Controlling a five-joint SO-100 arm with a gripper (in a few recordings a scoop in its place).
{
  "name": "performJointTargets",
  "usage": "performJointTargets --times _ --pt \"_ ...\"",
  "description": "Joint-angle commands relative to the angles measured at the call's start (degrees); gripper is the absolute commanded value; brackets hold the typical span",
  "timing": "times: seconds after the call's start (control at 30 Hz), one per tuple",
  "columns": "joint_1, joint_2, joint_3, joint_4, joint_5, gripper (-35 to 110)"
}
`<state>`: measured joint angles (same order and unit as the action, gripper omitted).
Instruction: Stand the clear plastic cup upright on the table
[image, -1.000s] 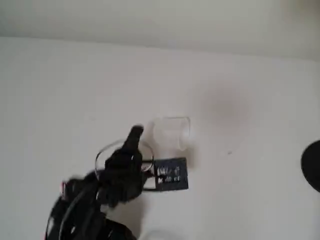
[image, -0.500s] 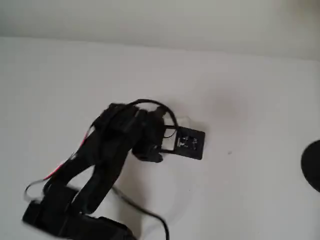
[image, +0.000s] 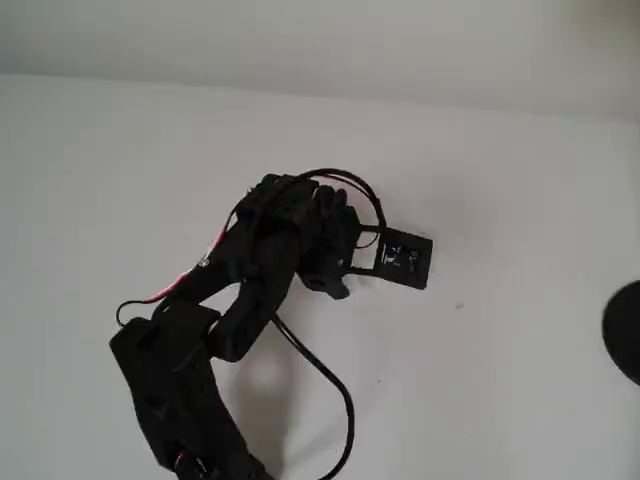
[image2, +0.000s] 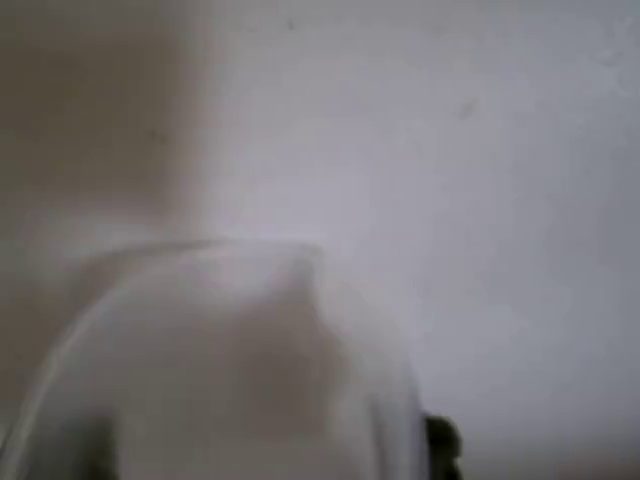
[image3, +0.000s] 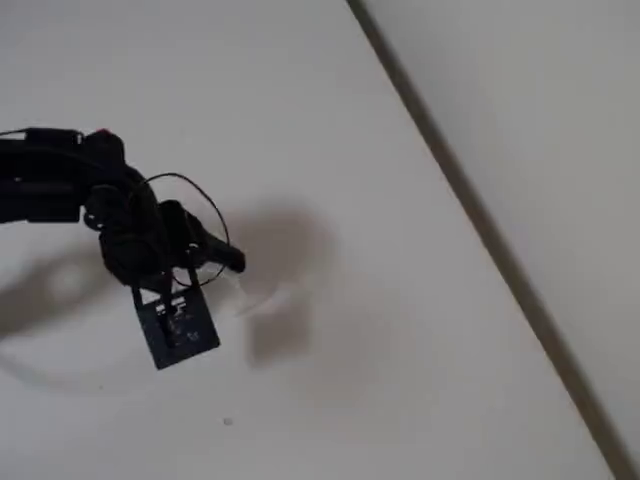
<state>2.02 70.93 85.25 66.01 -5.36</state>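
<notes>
Under black arm (image: 250, 290), white matte table (image: 500, 200).

Bare test bench setting: a plain white surface (image: 500, 180) meeting a blank pale wall (image3: 540, 120), carrying one cabled black arm (image: 250, 290).

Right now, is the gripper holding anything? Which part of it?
Cannot tell. The wrist view shows the clear plastic cup close up and blurred, but no finger contact is visible. The gripper is near it.
</notes>
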Motion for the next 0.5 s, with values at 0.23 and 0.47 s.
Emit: performJointTargets --times 0.23,0.47 --pt "-0.26 20.74 -0.62 4.92 -13.54 7" --pt "-0.88 38.41 0.88 4.22 -32.34 7"
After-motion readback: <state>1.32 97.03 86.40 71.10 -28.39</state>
